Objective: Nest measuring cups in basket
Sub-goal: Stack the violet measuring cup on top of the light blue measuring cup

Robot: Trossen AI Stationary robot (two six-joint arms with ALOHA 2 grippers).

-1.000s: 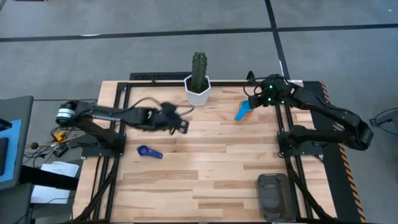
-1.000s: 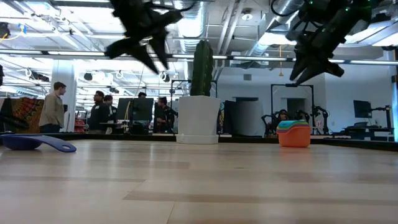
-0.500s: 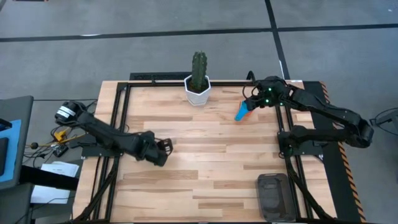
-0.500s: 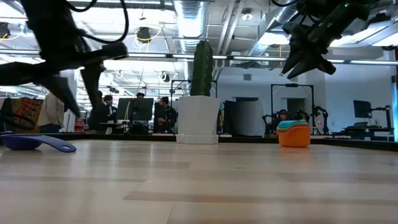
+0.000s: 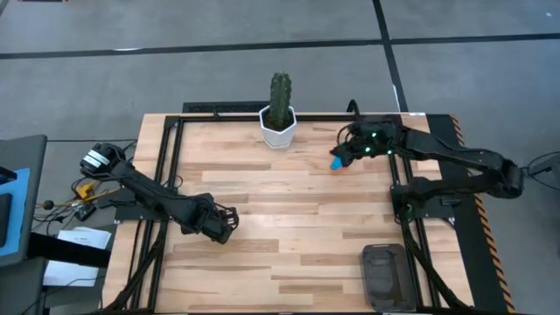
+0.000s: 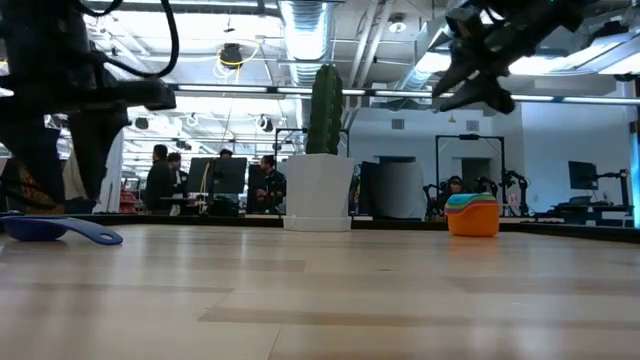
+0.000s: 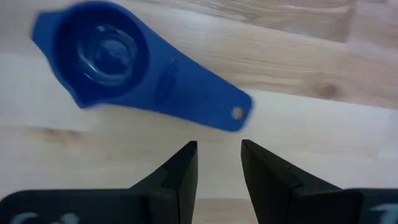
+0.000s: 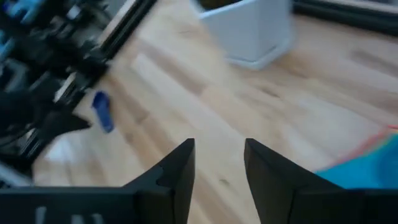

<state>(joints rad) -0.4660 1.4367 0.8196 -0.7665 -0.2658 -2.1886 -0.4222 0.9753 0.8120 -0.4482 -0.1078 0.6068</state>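
Blue measuring cup (image 7: 112, 68) lies near the worktop's left edge; my left claw (image 7: 219, 163), parted and empty, should descend squarely astride its handle before closing.

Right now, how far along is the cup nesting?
Most cups already sit as a nested stack on the table, not in the basket. Nothing is held: the left gripper hovers open over the lone blue cup, and the right gripper is open above the stack. Basketing remains.
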